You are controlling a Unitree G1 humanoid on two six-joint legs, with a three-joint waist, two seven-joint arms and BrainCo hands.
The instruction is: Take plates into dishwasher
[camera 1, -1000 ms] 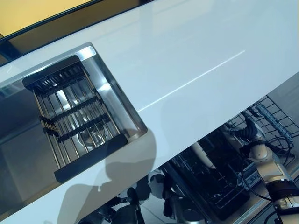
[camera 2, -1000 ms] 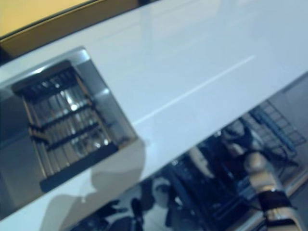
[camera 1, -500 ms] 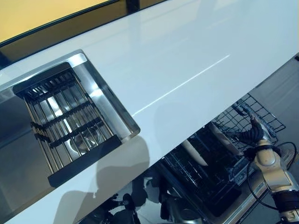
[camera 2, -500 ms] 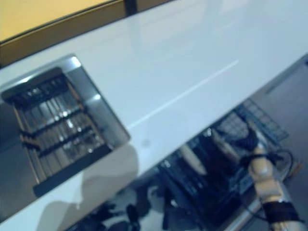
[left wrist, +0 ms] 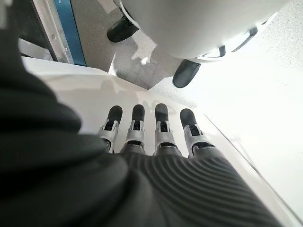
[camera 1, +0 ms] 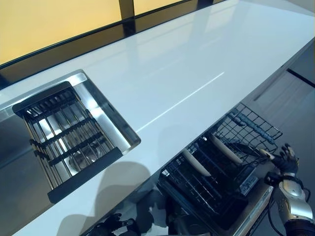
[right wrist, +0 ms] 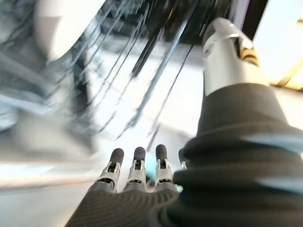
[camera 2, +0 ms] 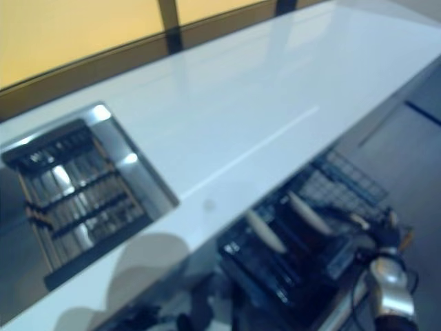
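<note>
Two white plates [camera 1: 196,163] [camera 1: 226,149] stand on edge in the black dishwasher rack [camera 1: 216,187], which is pulled out below the white countertop [camera 1: 187,64]. My right hand [camera 1: 285,158] hovers at the rack's right end, a little apart from the nearer plate. In its wrist view the fingers [right wrist: 137,165] are straight and hold nothing, with a plate [right wrist: 66,23] and rack wires beyond them. My left hand [left wrist: 161,127] shows in its wrist view, fingers straight and relaxed, holding nothing.
A steel sink [camera 1: 109,110] is set into the countertop at the left, with a black drying rack [camera 1: 64,132] across it. A wire basket [camera 1: 251,125] juts out at the dishwasher rack's far right. A dark window frame runs behind the counter.
My right hand has drawn back to the right and up, away from the second plate, which now stands in the rack by itself. The camera has also shifted.
</note>
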